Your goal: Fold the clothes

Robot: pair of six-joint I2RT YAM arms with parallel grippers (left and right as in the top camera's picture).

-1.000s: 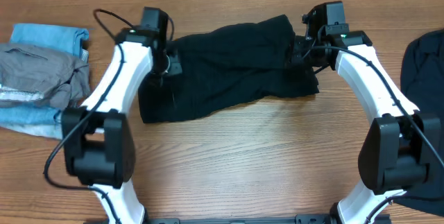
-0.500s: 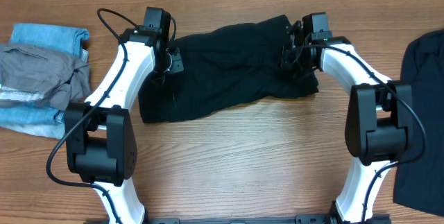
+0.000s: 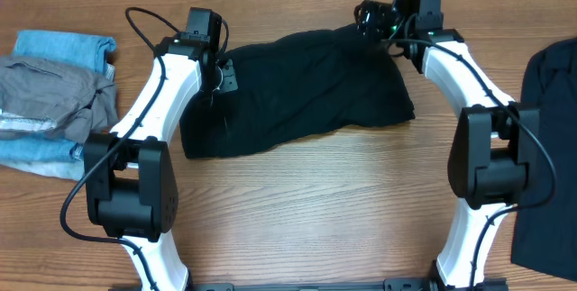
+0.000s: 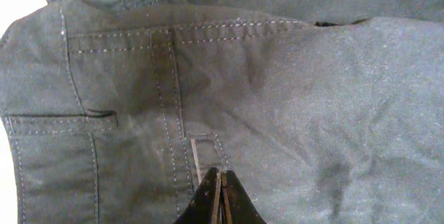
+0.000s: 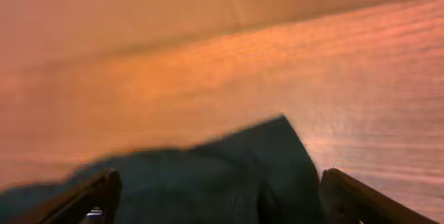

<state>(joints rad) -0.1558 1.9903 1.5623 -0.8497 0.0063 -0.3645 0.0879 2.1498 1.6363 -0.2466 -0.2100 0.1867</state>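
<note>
The clothes in play are black shorts [image 3: 297, 93] spread across the far middle of the table. My left gripper [image 3: 225, 77] rests on their upper left corner. In the left wrist view its tips [image 4: 220, 182] are shut tight against stitched dark fabric [image 4: 277, 99], and no fold shows between them. My right gripper [image 3: 370, 19] hovers above the shorts' far right corner. In the blurred right wrist view its jaws [image 5: 218, 196] stand wide open, apart from the cloth [image 5: 208, 182] below, with one finger [image 5: 347, 196] at the right edge.
A pile of grey and light blue garments [image 3: 54, 102] lies at the left edge. Another dark garment [image 3: 548, 147] lies at the right edge, beside the right arm's base. Bare wooden table [image 3: 315, 201] stretches in front of the shorts.
My right gripper has opened, let go of the shorts' right edge and pulled up toward the far side. The shorts' right end now lies flatter. The left arm has not moved.
</note>
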